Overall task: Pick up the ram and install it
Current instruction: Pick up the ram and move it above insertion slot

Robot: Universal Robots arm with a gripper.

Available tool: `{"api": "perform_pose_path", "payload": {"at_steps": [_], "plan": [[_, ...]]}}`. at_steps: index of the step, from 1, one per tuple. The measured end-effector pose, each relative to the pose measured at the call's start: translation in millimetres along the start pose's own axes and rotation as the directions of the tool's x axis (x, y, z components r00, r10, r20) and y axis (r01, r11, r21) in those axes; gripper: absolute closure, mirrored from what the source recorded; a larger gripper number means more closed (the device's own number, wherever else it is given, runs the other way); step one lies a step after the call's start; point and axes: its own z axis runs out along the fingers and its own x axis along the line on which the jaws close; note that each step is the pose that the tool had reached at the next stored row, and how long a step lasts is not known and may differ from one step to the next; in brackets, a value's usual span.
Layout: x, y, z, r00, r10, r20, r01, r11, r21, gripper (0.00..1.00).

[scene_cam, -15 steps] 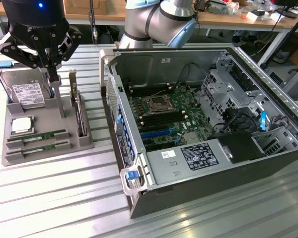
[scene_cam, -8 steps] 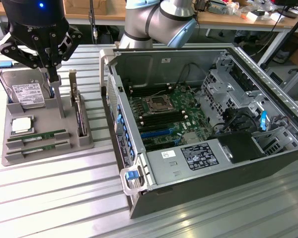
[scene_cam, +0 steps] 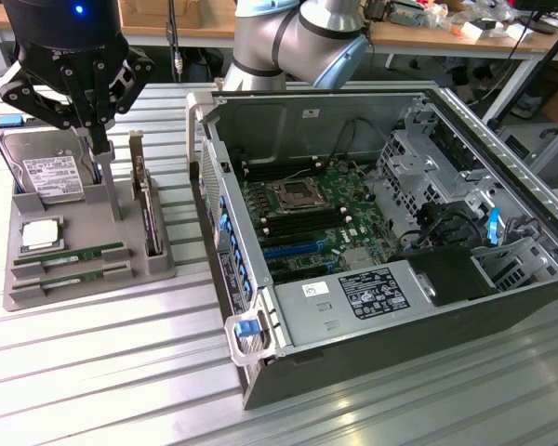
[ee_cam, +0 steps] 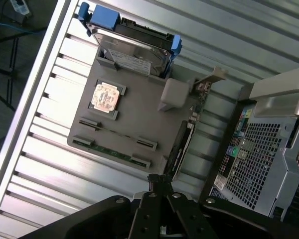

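Hovering over the grey tray point(ee_cam: 139, 117), my hand point(ee_cam: 157, 179) is pinched fully closed and empty, the ram point(ee_cam: 112, 151) lying in its slot.

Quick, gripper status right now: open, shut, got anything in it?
Gripper: shut, holding nothing; it hangs above the tray, where the ram sticks lie in their slots.
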Motion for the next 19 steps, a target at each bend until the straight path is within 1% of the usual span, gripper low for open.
{"api": "perform_pose_path", "payload": {"at_steps": [13, 19], "plan": [[0.0, 0.0, 0.0, 0.9987, -0.051, -0.0033, 0.051, 0.9987, 0.0019, 0.90], [0.0, 0.0, 0.0, 0.9966, -0.083, -0.0050, 0.083, 0.9966, 0.0025, 0.90]]}}
